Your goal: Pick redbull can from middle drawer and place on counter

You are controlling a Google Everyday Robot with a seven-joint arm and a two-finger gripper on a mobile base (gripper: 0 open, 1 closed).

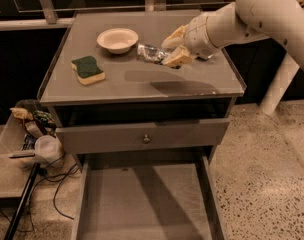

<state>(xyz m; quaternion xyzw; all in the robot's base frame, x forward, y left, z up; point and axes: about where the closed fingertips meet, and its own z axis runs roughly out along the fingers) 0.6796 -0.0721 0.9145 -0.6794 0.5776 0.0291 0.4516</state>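
The redbull can (150, 52), slim, silver and dented, lies sideways between the two pale fingers (178, 57) of my gripper (168, 49), just above the counter (142, 81), to the right of the bowl. My gripper is shut on the can; my white arm reaches in from the upper right. The middle drawer (147, 204) is pulled wide open at the bottom of the view, and its flat grey floor is bare.
A white bowl (117, 39) stands at the counter's back centre. A green and yellow sponge (88, 69) lies at the left. A drawer front with a round knob (146, 139) sits slightly open under the counter. A bin of clutter (29, 134) and cables are on the floor at left.
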